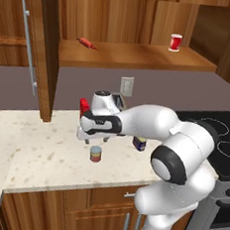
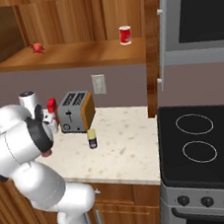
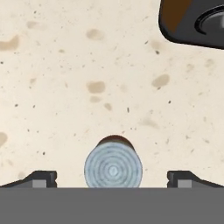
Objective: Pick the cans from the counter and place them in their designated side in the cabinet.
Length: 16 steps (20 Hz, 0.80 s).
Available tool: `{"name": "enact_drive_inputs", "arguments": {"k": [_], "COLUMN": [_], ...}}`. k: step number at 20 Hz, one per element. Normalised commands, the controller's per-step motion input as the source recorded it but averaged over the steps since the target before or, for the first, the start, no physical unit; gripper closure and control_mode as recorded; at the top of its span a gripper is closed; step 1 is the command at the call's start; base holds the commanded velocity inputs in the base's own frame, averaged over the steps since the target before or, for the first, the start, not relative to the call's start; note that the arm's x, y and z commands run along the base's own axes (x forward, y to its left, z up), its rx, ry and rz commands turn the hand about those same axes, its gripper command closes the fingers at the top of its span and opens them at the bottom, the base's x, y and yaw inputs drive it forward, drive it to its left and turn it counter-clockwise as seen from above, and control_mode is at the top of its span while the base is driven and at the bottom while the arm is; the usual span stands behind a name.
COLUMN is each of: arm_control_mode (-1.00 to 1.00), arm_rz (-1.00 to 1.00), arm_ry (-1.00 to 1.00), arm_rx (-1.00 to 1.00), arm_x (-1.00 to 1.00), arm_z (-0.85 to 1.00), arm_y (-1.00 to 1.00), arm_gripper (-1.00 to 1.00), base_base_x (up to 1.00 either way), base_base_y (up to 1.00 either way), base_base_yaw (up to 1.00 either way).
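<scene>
Right, your gripper hangs with its jaws wide apart over the counter, holding nothing. The red can stands upright directly below, between the fingertips. The blue can stands near the toaster. A red cup sits on the cabinet shelf.

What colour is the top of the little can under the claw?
Pale grey with ring lines on the can, seen best in the hand view.
</scene>
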Motion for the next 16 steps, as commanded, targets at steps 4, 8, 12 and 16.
{"name": "enact_drive_inputs", "arguments": {"k": [4,8,12,16], "arm_control_mode": [-1.0,-1.0,-1.0,-1.0], "arm_rz": [0.0,0.0,0.0,0.0], "arm_ry": [0.05,0.04,0.02,0.01], "arm_rx": [0.0,0.0,0.0,0.0], "arm_x": [0.0,0.0,0.0,0.0], "arm_z": [-0.19,-0.16,-0.13,-0.12], "arm_y": [0.06,0.0,0.0,0.0], "arm_gripper": [-1.0,-1.0,-1.0,-1.0], "base_base_x": [0.0,0.0,0.0,0.0], "base_base_y": [0.0,0.0,0.0,0.0], "base_base_yaw": [0.0,0.0,0.0,0.0]}}
